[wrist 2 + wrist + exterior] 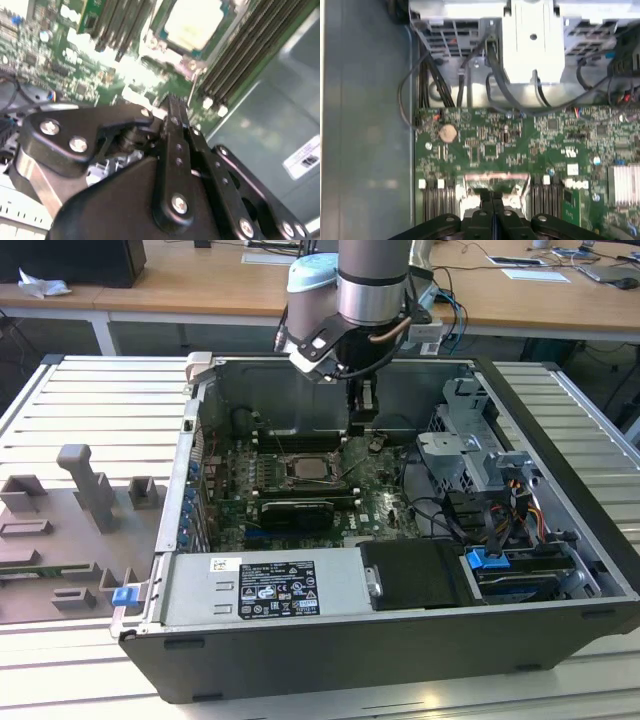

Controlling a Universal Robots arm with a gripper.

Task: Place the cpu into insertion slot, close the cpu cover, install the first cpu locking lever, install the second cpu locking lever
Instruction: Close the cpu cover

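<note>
Arm (372,280) vertical, gripper (361,420) pinched closed, seemingly empty, near cpu (309,468).

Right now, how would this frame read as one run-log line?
pincer: shut, empty | position: low over motherboard, beside cpu | cpu: seated, pale top showing

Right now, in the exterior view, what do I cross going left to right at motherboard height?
Grey fixture blocks → case wall → cpu → gripper → silver drive cage.
</note>
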